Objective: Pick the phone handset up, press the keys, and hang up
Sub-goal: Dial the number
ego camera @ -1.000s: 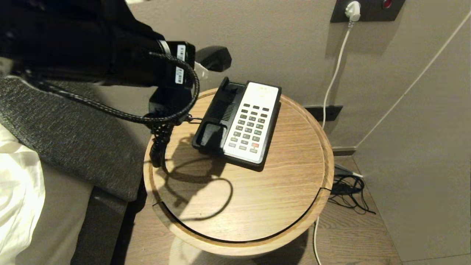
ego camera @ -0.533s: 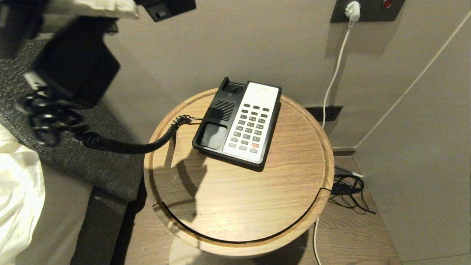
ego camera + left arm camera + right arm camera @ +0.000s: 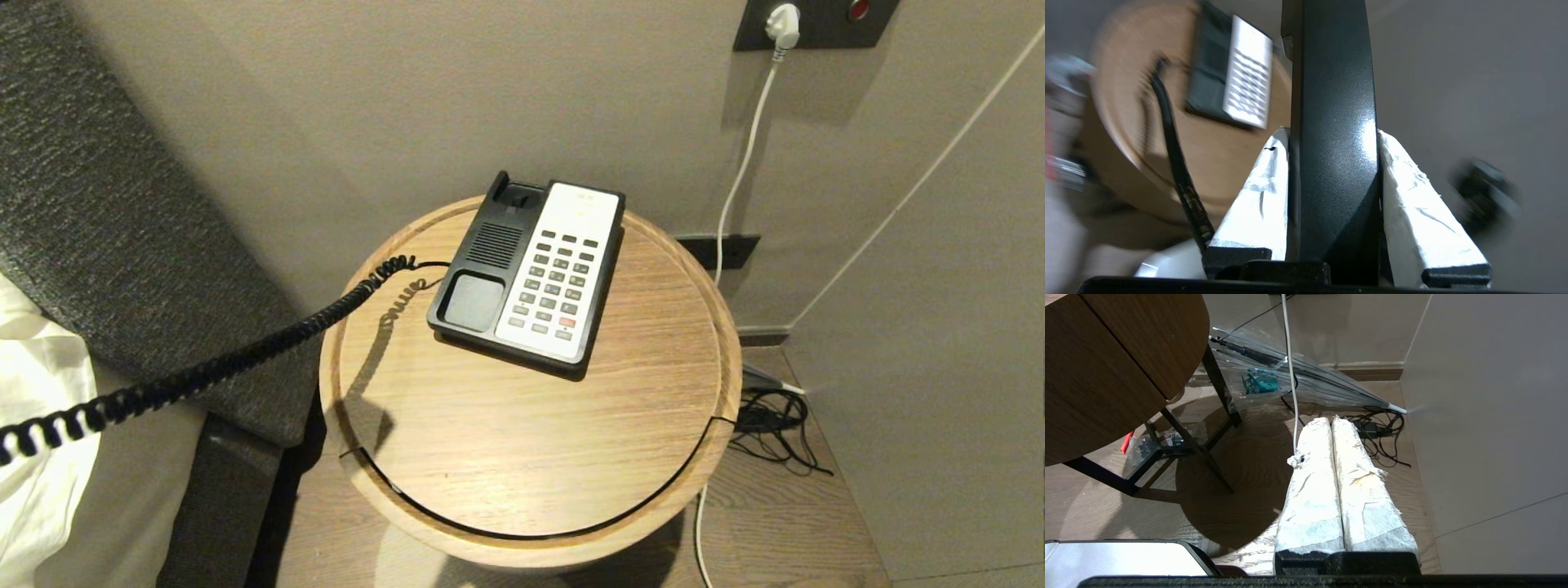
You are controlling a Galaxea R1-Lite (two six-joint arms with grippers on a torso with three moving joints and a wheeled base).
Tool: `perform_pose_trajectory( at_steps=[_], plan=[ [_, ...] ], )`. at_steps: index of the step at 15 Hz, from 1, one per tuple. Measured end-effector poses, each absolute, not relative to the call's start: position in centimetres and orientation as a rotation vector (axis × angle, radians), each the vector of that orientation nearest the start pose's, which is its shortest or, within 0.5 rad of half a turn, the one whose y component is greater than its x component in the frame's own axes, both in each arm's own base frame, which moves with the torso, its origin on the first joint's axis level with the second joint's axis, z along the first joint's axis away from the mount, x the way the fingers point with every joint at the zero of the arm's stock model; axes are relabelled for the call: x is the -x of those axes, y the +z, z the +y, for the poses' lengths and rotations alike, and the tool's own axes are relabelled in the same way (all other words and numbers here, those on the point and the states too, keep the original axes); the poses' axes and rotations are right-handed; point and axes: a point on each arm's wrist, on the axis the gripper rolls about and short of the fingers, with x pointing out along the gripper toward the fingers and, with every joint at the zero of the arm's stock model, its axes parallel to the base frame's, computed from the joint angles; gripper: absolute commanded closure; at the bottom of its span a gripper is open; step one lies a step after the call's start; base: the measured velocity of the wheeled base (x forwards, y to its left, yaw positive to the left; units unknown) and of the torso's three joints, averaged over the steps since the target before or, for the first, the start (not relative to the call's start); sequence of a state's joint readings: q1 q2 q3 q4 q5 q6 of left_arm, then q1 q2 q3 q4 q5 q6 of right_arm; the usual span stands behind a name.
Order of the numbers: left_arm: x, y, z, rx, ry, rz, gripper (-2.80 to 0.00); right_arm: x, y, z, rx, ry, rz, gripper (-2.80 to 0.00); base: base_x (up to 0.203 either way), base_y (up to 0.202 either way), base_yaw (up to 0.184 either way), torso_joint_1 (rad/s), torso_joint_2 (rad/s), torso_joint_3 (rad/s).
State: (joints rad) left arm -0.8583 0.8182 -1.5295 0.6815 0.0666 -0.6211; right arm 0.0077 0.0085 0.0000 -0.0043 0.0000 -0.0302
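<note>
The black phone handset (image 3: 1331,122) stands lengthwise between the white-wrapped fingers of my left gripper (image 3: 1333,132), which is shut on it. Gripper and handset are both outside the head view. The coiled cord (image 3: 245,355) runs taut from the phone base (image 3: 526,273) off the picture's left edge. The base lies on the round wooden table (image 3: 531,457) with its cradle empty, its keys (image 3: 555,286) uncovered. The left wrist view shows the base (image 3: 1229,94) blurred, some way beyond the handset. My right gripper (image 3: 1331,420) is shut and empty, parked low over the floor.
A dark upholstered headboard (image 3: 106,229) and white bedding (image 3: 41,425) border the table's left. The wall is close behind the phone, with a white cable (image 3: 739,180) hanging from a socket. Black cables (image 3: 771,425) lie on the floor at the right. A folded umbrella (image 3: 1306,379) lies by the table legs.
My left arm has carried the handset up and to the left, out of the head view. The cord, slack over the table's edge before, is now stretched toward the left.
</note>
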Motion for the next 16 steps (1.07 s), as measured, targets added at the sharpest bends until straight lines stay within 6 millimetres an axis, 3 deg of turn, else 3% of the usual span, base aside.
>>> perform_pose_trajectory(
  at_steps=[2, 5, 16],
  plan=[
    [3.1, 37.7, 3.6, 0.7, -0.854, 0.255, 0.0, 2.2, 7.6, 0.0, 0.03, 0.007, 0.005, 0.0, 0.0, 0.0, 0.0, 0.0, 0.0, 0.0],
    [4.6, 36.6, 5.2, 0.738, -0.882, 0.231, 0.0, 2.2, 7.6, 0.0, 0.03, 0.007, 0.004, 0.0, 0.0, 0.0, 0.0, 0.0, 0.0, 0.0],
    [6.4, 35.6, 7.0, 0.735, -0.865, 0.158, 0.0, 2.2, 7.6, 0.0, 0.03, 0.007, 0.005, 0.0, 0.0, 0.0, 0.0, 0.0, 0.0, 0.0]
  ],
)
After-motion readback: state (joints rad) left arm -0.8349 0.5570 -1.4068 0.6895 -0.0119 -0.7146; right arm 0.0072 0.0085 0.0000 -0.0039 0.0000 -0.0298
